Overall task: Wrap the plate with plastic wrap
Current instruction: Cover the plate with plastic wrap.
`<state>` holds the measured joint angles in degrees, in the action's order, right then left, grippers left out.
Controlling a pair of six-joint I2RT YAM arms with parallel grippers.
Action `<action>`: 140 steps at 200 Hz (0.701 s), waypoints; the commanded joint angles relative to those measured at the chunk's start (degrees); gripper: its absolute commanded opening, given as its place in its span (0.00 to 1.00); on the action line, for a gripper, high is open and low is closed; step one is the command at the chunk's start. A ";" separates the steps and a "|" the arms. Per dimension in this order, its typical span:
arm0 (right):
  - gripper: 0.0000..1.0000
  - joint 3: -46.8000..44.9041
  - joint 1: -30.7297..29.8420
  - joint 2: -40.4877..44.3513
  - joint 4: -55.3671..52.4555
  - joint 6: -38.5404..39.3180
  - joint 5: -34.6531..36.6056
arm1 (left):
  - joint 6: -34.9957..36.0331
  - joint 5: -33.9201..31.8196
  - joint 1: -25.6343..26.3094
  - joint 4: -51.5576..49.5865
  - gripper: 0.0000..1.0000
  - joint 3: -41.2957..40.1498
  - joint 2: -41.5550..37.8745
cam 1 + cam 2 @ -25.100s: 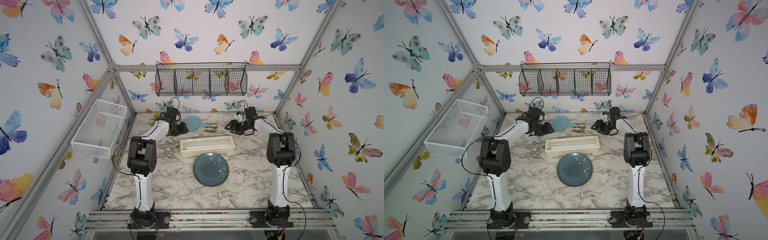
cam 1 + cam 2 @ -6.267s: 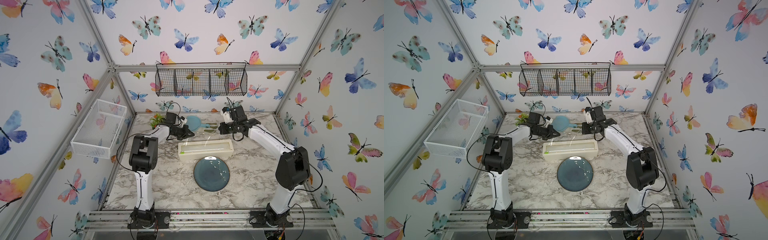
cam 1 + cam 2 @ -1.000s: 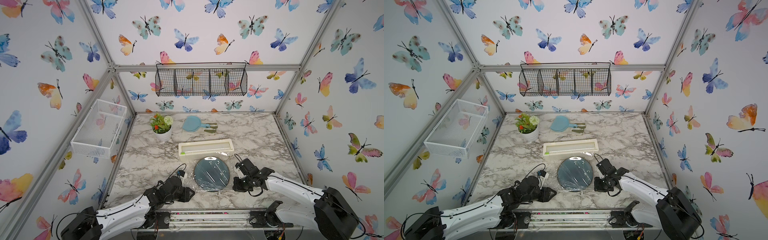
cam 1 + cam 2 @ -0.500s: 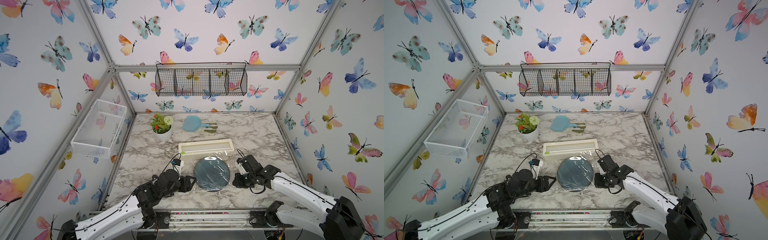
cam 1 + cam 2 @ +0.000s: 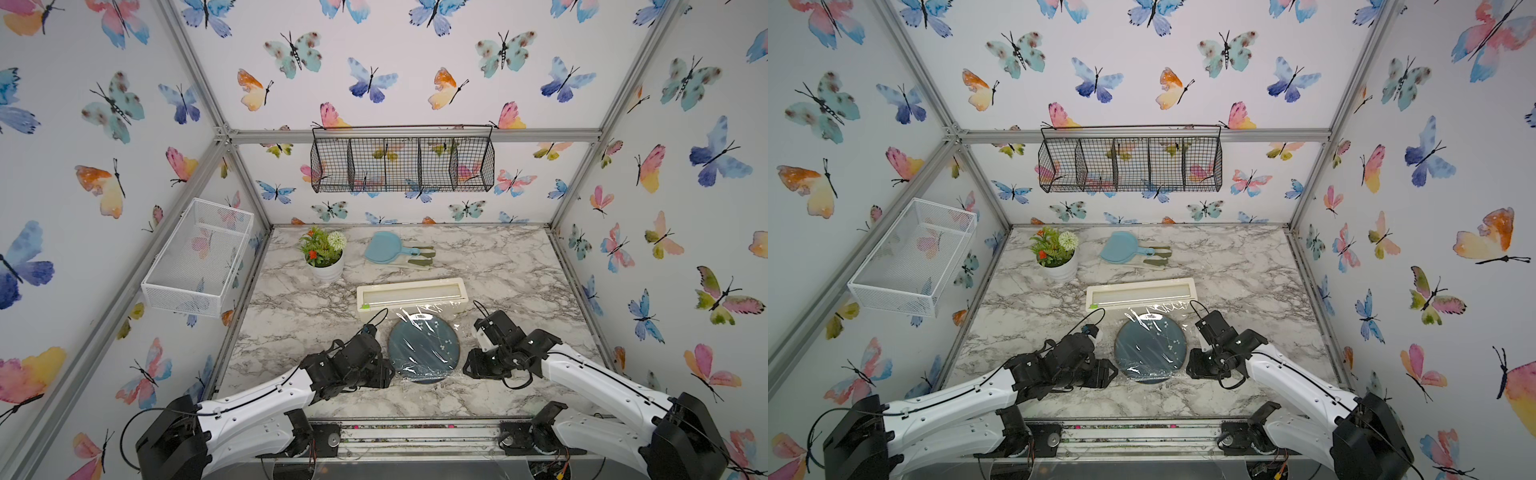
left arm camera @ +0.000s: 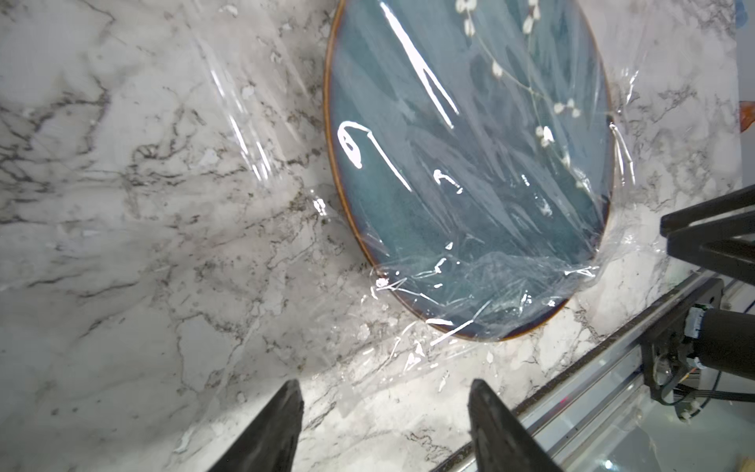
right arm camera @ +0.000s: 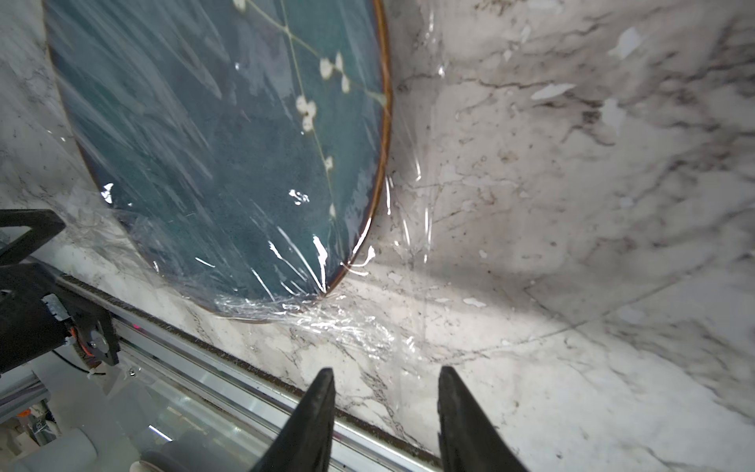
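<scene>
The plate (image 5: 424,347) lies flat on the bench (image 5: 291,320) near its front edge, just in front of the dispenser box (image 5: 411,293), under the plastic wrap (image 5: 434,311); both top views show the left claw (image 5: 388,376) and right claw (image 5: 467,368) low at either side of it; only the wrist views show the jaws: the left claw's stand spread and empty, the right claw's likewise parted, gripping nothing; there too the film bunches crumpled over the plate's near rim and spills onto the marble.
</scene>
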<state>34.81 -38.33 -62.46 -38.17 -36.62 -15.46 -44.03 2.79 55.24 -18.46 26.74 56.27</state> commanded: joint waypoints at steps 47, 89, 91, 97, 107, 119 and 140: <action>0.44 -1.32 -0.10 -5.00 5.54 0.29 -1.06 | -2.09 2.67 0.04 5.67 0.58 -4.76 2.18; 0.42 -1.94 -0.09 -7.89 8.40 0.67 -0.44 | -2.03 1.83 0.08 8.64 0.58 -5.11 3.91; 0.42 -1.94 -0.08 -8.00 8.49 0.67 -0.55 | -1.98 1.80 0.05 8.80 0.58 -5.12 4.17; 0.40 -1.89 -0.13 -8.19 8.71 0.76 -0.60 | -1.85 1.87 0.04 9.27 0.58 -4.91 4.72; 0.35 -1.85 -0.08 -8.38 8.76 0.85 -0.70 | -1.85 2.11 0.04 10.17 0.58 -4.60 5.60; 0.29 -1.92 -0.08 -8.31 8.72 0.94 -0.86 | -1.85 2.68 0.04 11.42 0.55 -4.41 6.60; 0.13 -2.29 -0.09 -7.79 8.35 0.94 -1.00 | -2.12 3.28 0.05 12.75 0.38 -4.64 7.67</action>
<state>33.41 -38.33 -70.63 -30.02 -36.01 -16.53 -46.17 5.02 55.24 -8.51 21.74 62.78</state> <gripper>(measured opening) 0.187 0.491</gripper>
